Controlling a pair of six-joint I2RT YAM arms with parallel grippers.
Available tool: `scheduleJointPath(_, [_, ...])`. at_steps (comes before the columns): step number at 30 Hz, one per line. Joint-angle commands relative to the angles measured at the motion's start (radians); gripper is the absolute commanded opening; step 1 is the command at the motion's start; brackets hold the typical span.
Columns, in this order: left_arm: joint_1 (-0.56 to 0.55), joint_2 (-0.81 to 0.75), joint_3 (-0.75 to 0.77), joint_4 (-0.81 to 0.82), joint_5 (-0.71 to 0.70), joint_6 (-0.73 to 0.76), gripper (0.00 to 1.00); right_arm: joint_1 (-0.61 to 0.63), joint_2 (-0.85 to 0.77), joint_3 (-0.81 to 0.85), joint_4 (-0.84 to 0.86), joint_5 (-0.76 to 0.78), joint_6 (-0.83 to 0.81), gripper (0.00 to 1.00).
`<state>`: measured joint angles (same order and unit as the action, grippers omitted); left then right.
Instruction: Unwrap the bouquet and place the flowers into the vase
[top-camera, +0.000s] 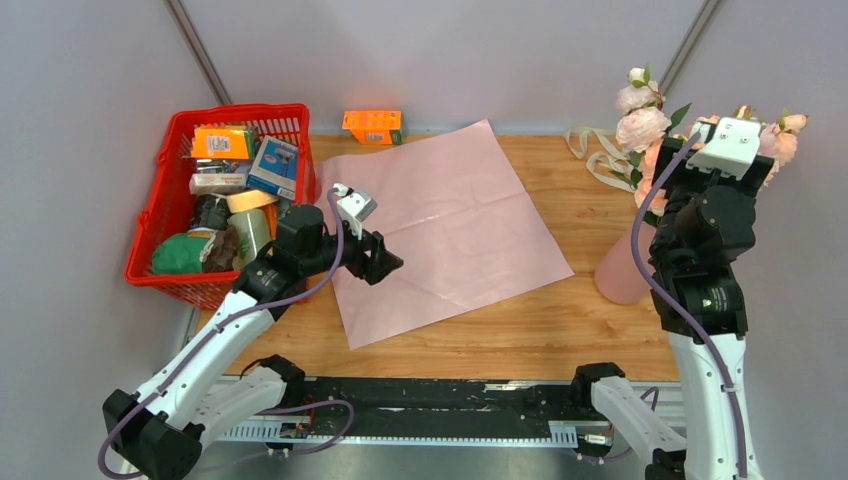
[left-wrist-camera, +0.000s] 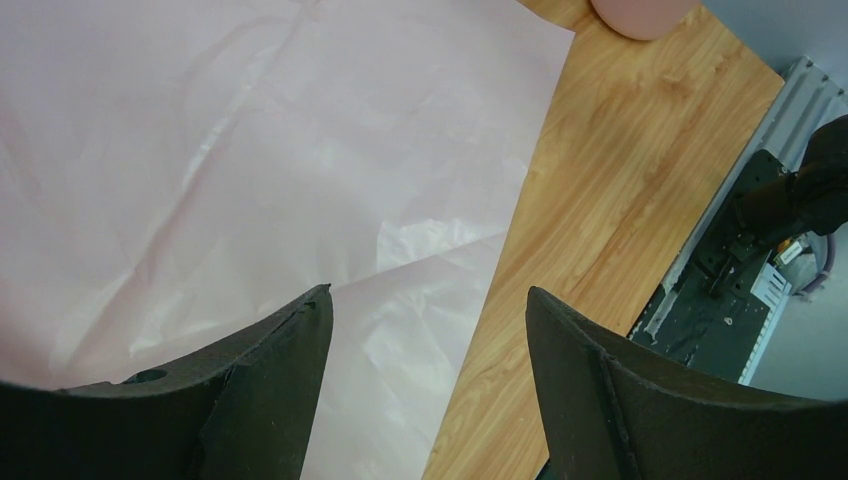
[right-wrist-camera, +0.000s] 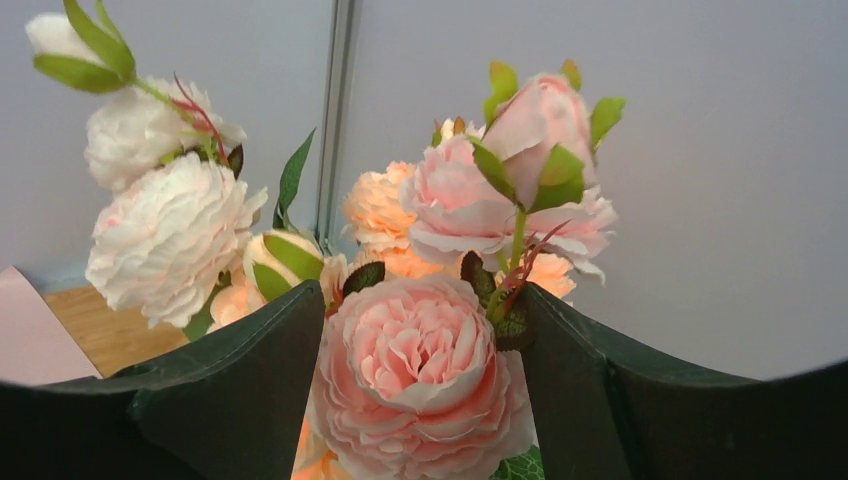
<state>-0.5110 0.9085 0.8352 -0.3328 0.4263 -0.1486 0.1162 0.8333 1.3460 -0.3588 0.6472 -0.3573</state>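
The pink paper sheet (top-camera: 450, 220) lies unfolded and flat on the wooden table, also filling the left wrist view (left-wrist-camera: 250, 150). The flowers (top-camera: 640, 125) stand upright in the dusty-pink vase (top-camera: 620, 275) at the right edge. My right gripper (right-wrist-camera: 425, 300) is up among the blooms, jaws wide apart, with one pink rose (right-wrist-camera: 420, 370) sitting between the fingers. Its wrist (top-camera: 730, 150) hides part of the bunch from above. My left gripper (top-camera: 385, 262) hovers open and empty over the sheet's near-left edge (left-wrist-camera: 428, 292).
A cream ribbon (top-camera: 590, 150) lies loose behind the vase. A red basket (top-camera: 240, 110) full of groceries stands at the left. An orange box (top-camera: 372, 125) sits at the back wall. The arms' black base rail (top-camera: 430, 400) runs along the near edge.
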Motion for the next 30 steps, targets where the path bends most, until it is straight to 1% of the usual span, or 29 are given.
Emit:
scheduleJointPath(1, [0.002,0.001,0.035,0.011,0.000,0.009,0.79,-0.003,-0.046,-0.073,-0.020,0.015,0.012,0.72])
scheduleJointPath(4, [0.002,0.003,0.035,0.009,0.002,0.012,0.79,-0.004,-0.046,-0.102,-0.045,0.012,0.038,0.71])
scheduleJointPath(8, [0.000,0.001,0.036,0.006,-0.001,0.015,0.79,-0.004,-0.033,-0.047,-0.072,-0.001,0.067,0.73])
scheduleJointPath(13, [0.000,-0.007,0.038,0.005,-0.006,0.017,0.79,-0.004,-0.005,0.076,-0.123,-0.030,0.084,0.84])
scheduleJointPath(14, [0.000,-0.008,0.036,0.005,-0.004,0.017,0.79,-0.004,0.003,0.099,-0.147,-0.040,0.083,0.89])
scheduleJointPath(16, [0.000,-0.008,0.038,0.006,-0.006,0.017,0.79,-0.004,0.019,0.151,-0.198,-0.069,0.083,1.00])
scheduleJointPath(18, [0.000,-0.011,0.039,0.006,-0.004,0.015,0.79,-0.003,0.045,0.211,-0.276,-0.101,0.089,1.00])
scheduleJointPath(20, [0.000,-0.017,0.039,0.006,-0.007,0.015,0.79,-0.003,0.078,0.309,-0.346,-0.113,0.132,1.00])
scheduleJointPath(24, [0.000,-0.028,0.039,0.006,-0.023,0.015,0.79,-0.003,0.148,0.493,-0.477,-0.199,0.207,1.00])
scheduleJointPath(26, [0.000,-0.036,0.036,0.009,-0.027,0.015,0.80,-0.003,0.199,0.611,-0.534,-0.257,0.259,1.00])
scheduleJointPath(29, [0.000,-0.046,0.038,0.009,-0.035,0.017,0.80,-0.003,0.208,0.699,-0.531,-0.380,0.336,1.00])
scheduleJointPath(30, [0.000,-0.048,0.038,0.011,-0.037,0.018,0.80,-0.003,0.213,0.715,-0.517,-0.444,0.351,1.00])
